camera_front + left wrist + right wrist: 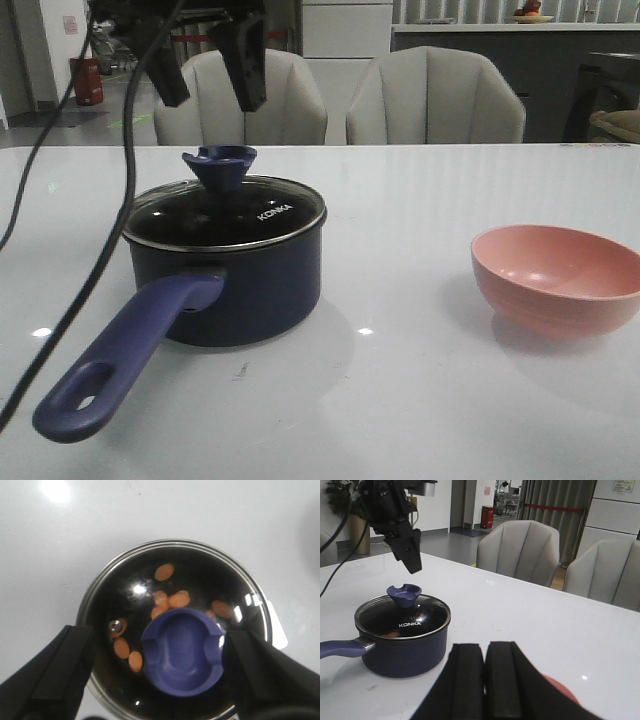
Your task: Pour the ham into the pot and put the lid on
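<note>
Orange-yellow ham is being shown through the glass lid, which is seated on the pot. The task is judged essentially complete. The left gripper is being held above the knob, spread wide and gripping nothing. A straight vertical withdrawal is advised, so that the knob is not being clipped. The right gripper is being kept closed and empty, near the pink bowl right of the pot. A glossy white table is being used; grey chairs are standing behind the pot.
</note>
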Robot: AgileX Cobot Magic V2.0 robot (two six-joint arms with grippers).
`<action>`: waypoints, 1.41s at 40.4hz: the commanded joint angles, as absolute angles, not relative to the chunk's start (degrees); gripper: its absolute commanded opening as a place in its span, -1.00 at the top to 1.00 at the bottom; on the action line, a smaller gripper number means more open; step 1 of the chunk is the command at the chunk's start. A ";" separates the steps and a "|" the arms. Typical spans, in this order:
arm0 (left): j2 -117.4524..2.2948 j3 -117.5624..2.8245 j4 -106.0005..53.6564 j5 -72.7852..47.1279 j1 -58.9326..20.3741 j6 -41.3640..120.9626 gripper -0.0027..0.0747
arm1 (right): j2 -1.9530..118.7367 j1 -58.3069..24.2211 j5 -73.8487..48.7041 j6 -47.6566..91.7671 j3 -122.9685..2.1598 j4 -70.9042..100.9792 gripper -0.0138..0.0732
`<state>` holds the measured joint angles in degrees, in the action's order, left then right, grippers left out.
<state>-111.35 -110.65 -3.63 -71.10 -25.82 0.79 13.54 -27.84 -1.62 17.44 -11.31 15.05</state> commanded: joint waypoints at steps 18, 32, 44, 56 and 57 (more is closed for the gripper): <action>-79.81 -78.04 -2.25 -60.96 -16.93 0.92 -0.06 | 14.01 -27.88 3.41 17.75 -12.97 14.77 0.35; -54.07 -59.08 -0.61 -48.79 -12.53 0.92 0.08 | 14.01 -27.88 3.41 17.75 -12.97 14.77 0.35; -35.49 -42.71 -0.61 -38.03 -12.53 0.92 0.32 | 14.01 -27.88 3.41 17.75 -12.97 14.77 0.35; -15.03 -27.96 -3.88 -24.68 -12.53 0.92 0.64 | 14.01 -27.88 3.41 17.75 -12.97 14.77 0.35; -13.71 -27.09 -4.02 -23.81 -12.53 0.92 0.64 | 14.01 -27.88 3.41 17.75 -12.97 14.77 0.35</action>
<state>-17.69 -28.28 -2.36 -32.04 -12.54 0.92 13.54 -27.84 -1.62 17.54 -11.31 15.05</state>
